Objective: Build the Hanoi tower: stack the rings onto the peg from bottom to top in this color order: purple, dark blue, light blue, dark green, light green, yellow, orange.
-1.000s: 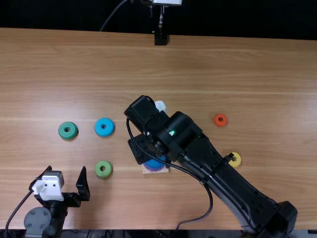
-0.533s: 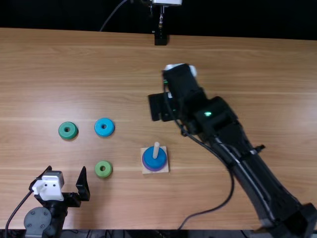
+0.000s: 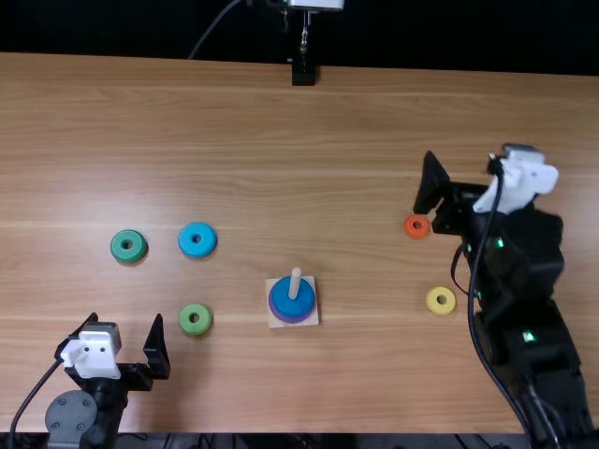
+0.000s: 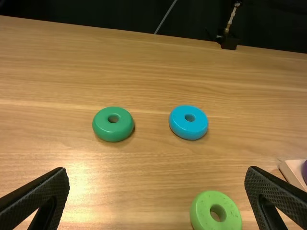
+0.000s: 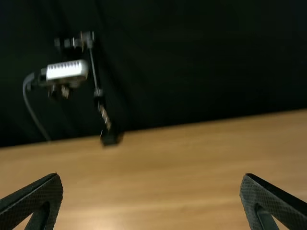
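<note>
Shows smooth, satin-looking wood with streaked grain across the table [image 4: 144, 72], and plain pale wood in the peg [image 3: 296, 277] and square base [image 3: 274, 323]. Looks smooth and plastic-like, softly shiny, on the dark green ring [image 4: 113, 134], light blue ring [image 4: 188, 130] and light green ring [image 4: 204, 219]. Turns matt and finely textured on the black jaws of the left gripper [image 3: 125, 318] and right gripper [image 3: 475, 154], and dull and cloth-like on the dark backdrop [image 5: 206, 57].

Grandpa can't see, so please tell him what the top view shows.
A peg wears a dark blue ring over a purple one. To its left are loose dark green, light blue and light green rings; to its right, orange and yellow ones. The black left arm and right arm come in from the bottom corners.
</note>
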Robot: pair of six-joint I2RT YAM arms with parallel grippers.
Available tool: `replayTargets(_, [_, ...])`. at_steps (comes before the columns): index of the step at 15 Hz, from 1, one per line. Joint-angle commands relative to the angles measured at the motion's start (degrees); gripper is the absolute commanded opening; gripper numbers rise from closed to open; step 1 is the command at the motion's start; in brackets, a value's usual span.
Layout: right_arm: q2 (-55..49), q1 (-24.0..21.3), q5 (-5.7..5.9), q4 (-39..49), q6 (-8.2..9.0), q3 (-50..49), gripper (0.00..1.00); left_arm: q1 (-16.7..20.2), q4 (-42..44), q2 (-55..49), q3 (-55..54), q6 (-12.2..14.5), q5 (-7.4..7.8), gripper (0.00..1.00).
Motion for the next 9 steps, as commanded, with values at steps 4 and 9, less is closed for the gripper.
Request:
replayTargets(4, [-21.60,-7.17,-1.74,10.19,-8.24,-20.49,1.00,-0.22,-4.69,-0.67,-6.07,0.33,-0.36,1.00])
replayTargets(9, [-42.16,-12.00,-4.48,10.19,-8.34,-39.65,1.00,-0.14,-4.69,-0.67,-6.07,0.33,-0.36,1.00])
